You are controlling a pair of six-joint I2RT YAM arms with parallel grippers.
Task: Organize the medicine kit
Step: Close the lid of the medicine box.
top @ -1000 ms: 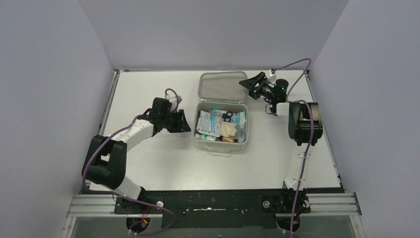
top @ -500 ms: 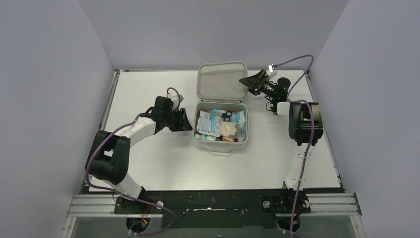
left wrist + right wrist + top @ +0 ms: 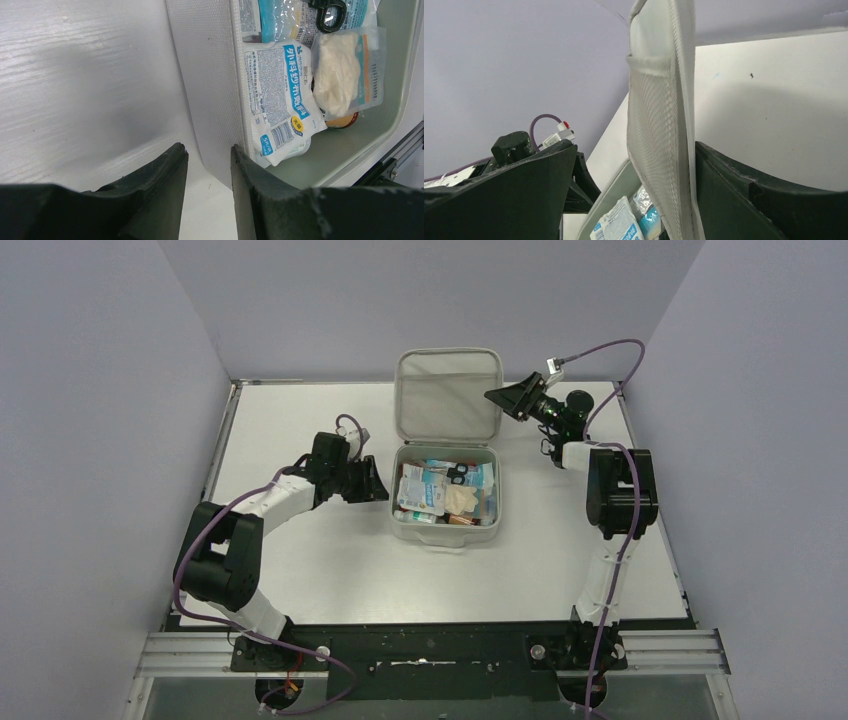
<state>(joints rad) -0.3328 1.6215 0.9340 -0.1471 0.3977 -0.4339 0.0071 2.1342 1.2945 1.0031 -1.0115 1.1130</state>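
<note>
- At the middle of the white counter (image 3: 290, 420): the medicine kit (image 3: 446, 533), pale grey with rounded corners, open, well apart from both arm bases.
- At the kit's far edge: the hinged lid (image 3: 447, 395), raised close to upright, inner face toward the overhead camera.
- Across that inner face, in the right wrist view: a mesh pocket (image 3: 654, 135).
- At the lid's right edge: the right end effector (image 3: 503, 400), spread wide, with one finger on each side of the lid.
- Touching the lid's outer face, or very nearly: the right-hand finger (image 3: 744, 200) of that wrist view. Well clear on the mesh side: the other finger (image 3: 524, 190). No clamping visible.
- Just beside the kit's left wall: the left end effector (image 3: 375, 485), low over the counter, narrowed to a slim gap.
- In that gap, from the left wrist view: bare counter only, with the kit's textured side just ahead and close to one fingertip (image 3: 245, 165). Contact impossible to tell.
- Packed inside the kit: a white-and-blue printed packet (image 3: 280, 95), a clear pouch (image 3: 340, 72) with a white wad in it, a black looped handle (image 3: 327, 7) at the far end, and a brown-rimmed round item (image 3: 342, 120) half hidden beneath the pouch.
</note>
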